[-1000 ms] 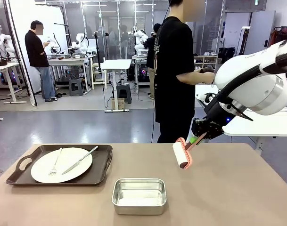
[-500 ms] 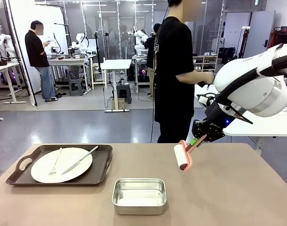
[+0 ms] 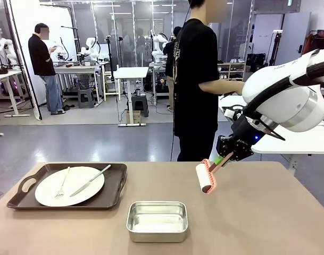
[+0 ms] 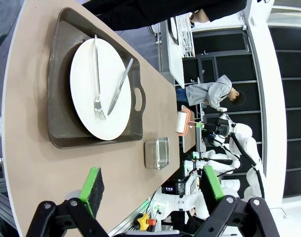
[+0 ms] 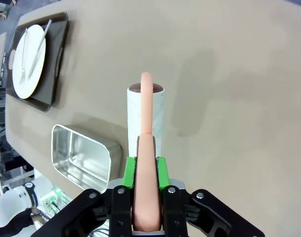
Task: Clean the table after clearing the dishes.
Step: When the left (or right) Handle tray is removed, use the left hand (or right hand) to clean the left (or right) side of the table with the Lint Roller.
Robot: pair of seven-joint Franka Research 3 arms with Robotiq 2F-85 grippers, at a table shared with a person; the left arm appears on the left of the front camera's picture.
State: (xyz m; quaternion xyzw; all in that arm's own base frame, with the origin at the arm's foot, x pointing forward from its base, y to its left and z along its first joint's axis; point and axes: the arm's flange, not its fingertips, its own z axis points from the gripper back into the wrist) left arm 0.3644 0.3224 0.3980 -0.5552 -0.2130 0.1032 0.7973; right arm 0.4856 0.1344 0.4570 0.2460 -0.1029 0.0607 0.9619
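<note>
Counter (image 3: 268,212): we read it as a clock face in the front view, with 12 at the far edge by the person (image 3: 196,79). It is tan and matte.
Tray (image 3: 118,183): dark brown with handles, at about 9 o'clock, well apart from the roller.
Plate (image 3: 50,195): round and white, lying flat in the tray.
Fork (image 3: 61,185): on the plate's 9 o'clock side, tines toward us.
Knife (image 3: 90,180): on the plate at the fork's 3 o'clock, lying slantwise.
Pan (image 3: 156,205): shiny steel, at about 6 o'clock on the counter, just at the tray's 4 o'clock corner and apart from it.
Roller (image 3: 205,178): white drum on a pink handle, at about 1 o'clock over the counter. It is tilted, drum end low toward 7 o'clock. We cannot tell whether the drum touches the surface.
Right tool (image 3: 220,158): clamped narrow on the roller's pink handle, with the green pads pressed to both its sides. It sits raised above the counter near its far edge at about 1 o'clock.
Left tool (image 4: 152,190): spread wide and holding nothing. Its wrist view looks along the counter at the tray, pan and roller.
</note>
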